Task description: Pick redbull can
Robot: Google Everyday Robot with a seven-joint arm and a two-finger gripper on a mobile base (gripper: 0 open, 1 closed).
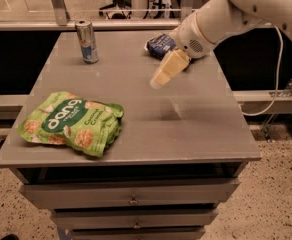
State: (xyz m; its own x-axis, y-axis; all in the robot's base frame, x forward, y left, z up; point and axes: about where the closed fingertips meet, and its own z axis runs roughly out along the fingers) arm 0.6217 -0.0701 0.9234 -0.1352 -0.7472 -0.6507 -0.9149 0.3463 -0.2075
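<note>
The redbull can (87,41) is a slim silver-and-blue can with a silver top. It stands upright near the far left corner of the grey table (186,134). My gripper (158,81) is cream-coloured and hangs above the table's middle right, pointing down and to the left. It is well to the right of the can, nearer the front, and holds nothing. The white arm (221,19) comes in from the upper right.
A dark blue snack bag (160,45) lies at the far right, partly behind the arm. A green snack bag (71,121) lies at the front left. Drawers sit below the table's front edge. A cable hangs at the right.
</note>
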